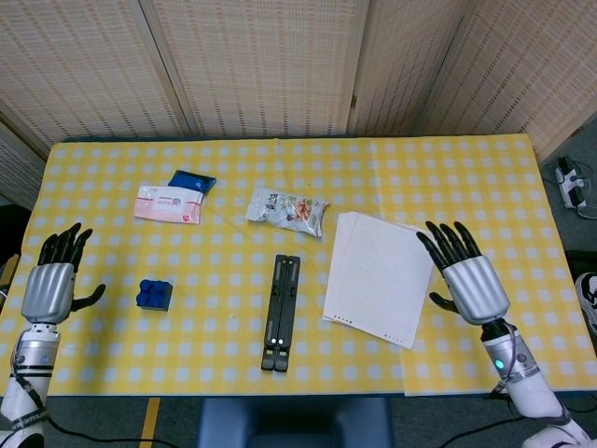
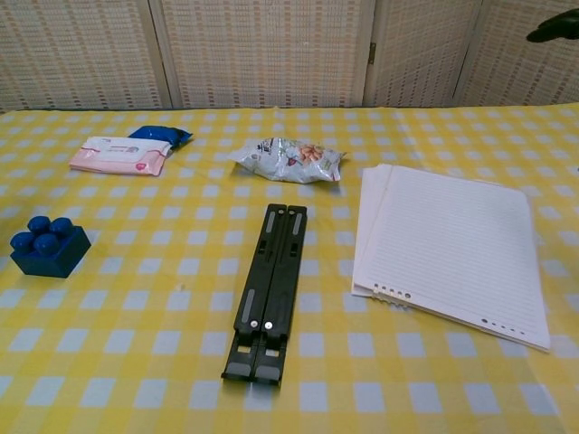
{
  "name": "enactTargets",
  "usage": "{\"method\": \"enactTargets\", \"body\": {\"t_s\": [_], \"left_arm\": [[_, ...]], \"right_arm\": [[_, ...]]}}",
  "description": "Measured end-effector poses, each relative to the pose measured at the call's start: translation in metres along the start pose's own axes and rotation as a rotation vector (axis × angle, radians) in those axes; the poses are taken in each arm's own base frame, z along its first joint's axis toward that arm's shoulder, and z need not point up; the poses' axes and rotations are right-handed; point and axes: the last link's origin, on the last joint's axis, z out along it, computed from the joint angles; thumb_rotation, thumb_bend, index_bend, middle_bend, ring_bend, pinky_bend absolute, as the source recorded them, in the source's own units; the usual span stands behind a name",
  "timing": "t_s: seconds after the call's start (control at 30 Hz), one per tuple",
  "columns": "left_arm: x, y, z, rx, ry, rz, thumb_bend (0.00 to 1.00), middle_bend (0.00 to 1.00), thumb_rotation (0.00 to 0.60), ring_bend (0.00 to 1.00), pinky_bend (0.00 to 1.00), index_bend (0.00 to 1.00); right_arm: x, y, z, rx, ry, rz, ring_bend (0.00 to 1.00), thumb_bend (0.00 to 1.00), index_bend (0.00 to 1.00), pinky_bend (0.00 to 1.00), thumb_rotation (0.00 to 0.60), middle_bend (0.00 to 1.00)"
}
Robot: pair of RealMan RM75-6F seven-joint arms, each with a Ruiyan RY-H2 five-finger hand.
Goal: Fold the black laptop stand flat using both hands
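Note:
The black laptop stand [image 1: 281, 313] lies flat and closed on the checked cloth, a long narrow bar near the front middle, also plain in the chest view [image 2: 268, 289]. My left hand [image 1: 51, 281] hovers open at the far left edge, fingers spread, holding nothing. My right hand [image 1: 469, 278] is raised open at the right, beyond the paper, well apart from the stand. In the chest view only a dark fingertip [image 2: 554, 30] shows at the top right corner.
White lined paper sheets [image 1: 381, 275] lie right of the stand. A blue toy brick [image 1: 154, 295] sits to its left. Further back are a snack packet [image 1: 286, 210], a pink wipes pack [image 1: 169, 203] and a blue packet [image 1: 192, 180].

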Motion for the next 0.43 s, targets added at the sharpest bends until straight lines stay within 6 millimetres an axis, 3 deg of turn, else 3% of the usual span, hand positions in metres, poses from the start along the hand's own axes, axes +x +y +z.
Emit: {"method": "enactTargets", "body": {"t_s": [0.23,0.43], "left_arm": [[0.006,-0.015,-0.051,0.018,-0.003,0.01,0.29,0.0,0.6,0.0,0.0,0.07],[0.008,-0.014,-0.084,0.011,-0.012,-0.001,0.29,0.0,0.6,0.0,0.0,0.08]], "right_arm": [[0.001,0.035,-0.057,-0.14,-0.012,0.052,0.0,0.17,0.0,0.0,0.6,0.0],[-0.002,0.045,-0.083,-0.215,-0.047,0.11,0.0,0.17,0.0,0.0,0.6,0.0]]}}
